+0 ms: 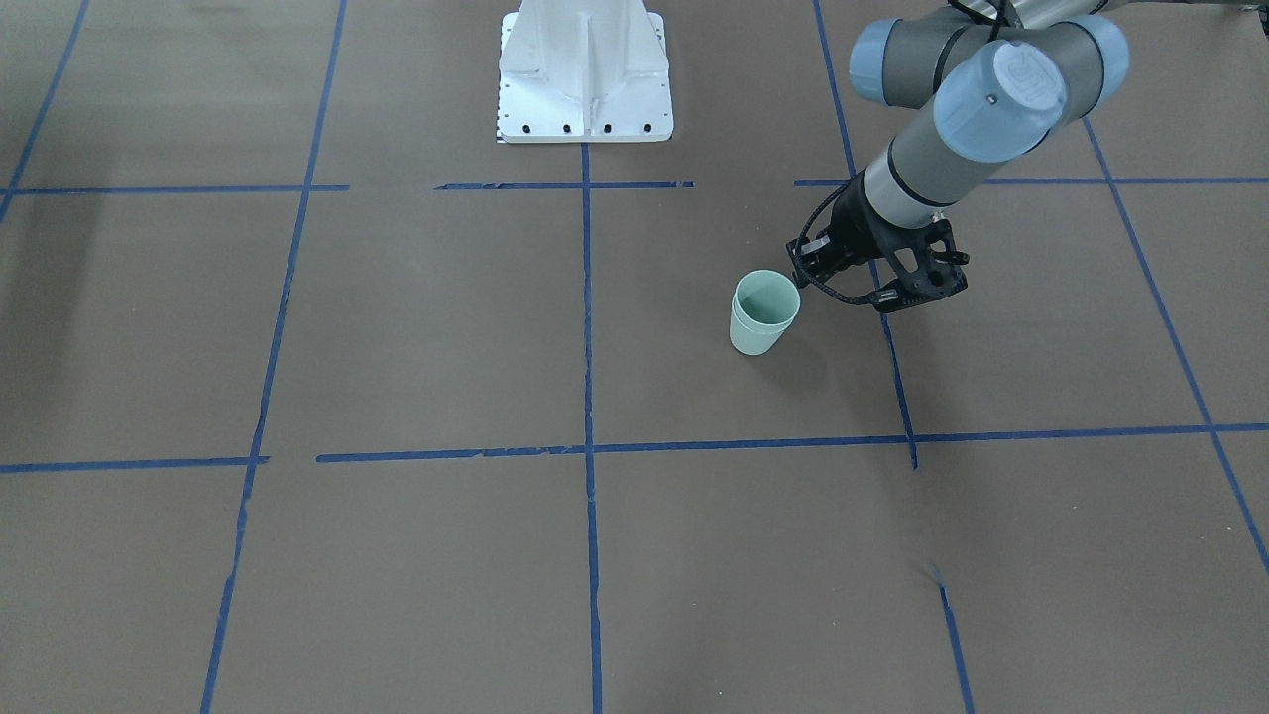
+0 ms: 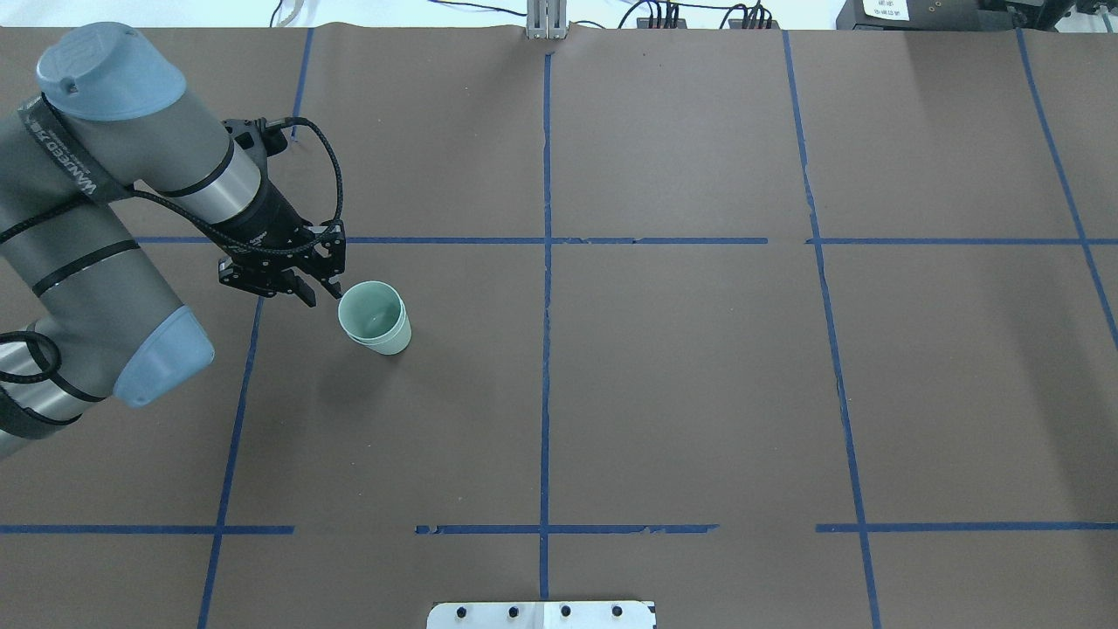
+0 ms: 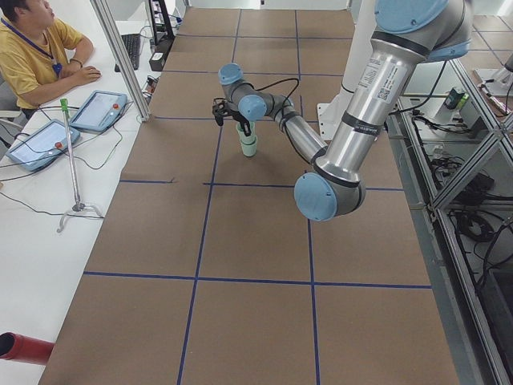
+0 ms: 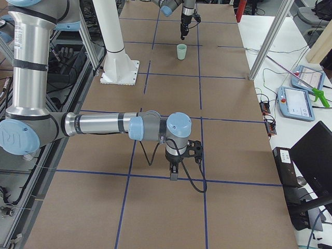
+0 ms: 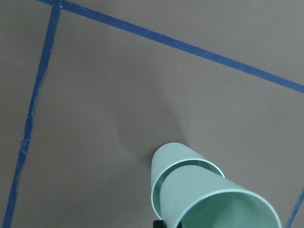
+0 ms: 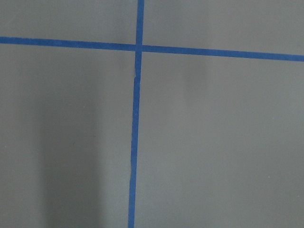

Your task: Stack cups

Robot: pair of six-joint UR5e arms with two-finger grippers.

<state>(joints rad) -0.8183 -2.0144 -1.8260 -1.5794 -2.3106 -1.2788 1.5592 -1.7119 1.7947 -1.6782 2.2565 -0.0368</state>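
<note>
As you look down from behind the robot, you see the two cups (image 2: 376, 319) nested one inside the other, standing upright on the brown table (image 2: 681, 367), with the inner rim sitting a little above the outer one. The stack stands on the robot's left half of the table, left of the long centre line of blue tape (image 2: 546, 349) and just on the robot's side of the far cross line. Your left gripper (image 2: 321, 295) hangs just beside the stack on its outer side, at about rim height. Its fingers look nearly closed with nothing between them, and they appear clear of the cups. From its wrist camera you see the nested pair close at the bottom of the frame, the inner cup's mouth open and empty. Your right gripper (image 4: 174, 175) hangs low over the robot's right end of the table, well apart from the cups, pointing down near a crossing of tape lines. It shows only in the side view, so you cannot tell whether it is spread or closed.
</note>
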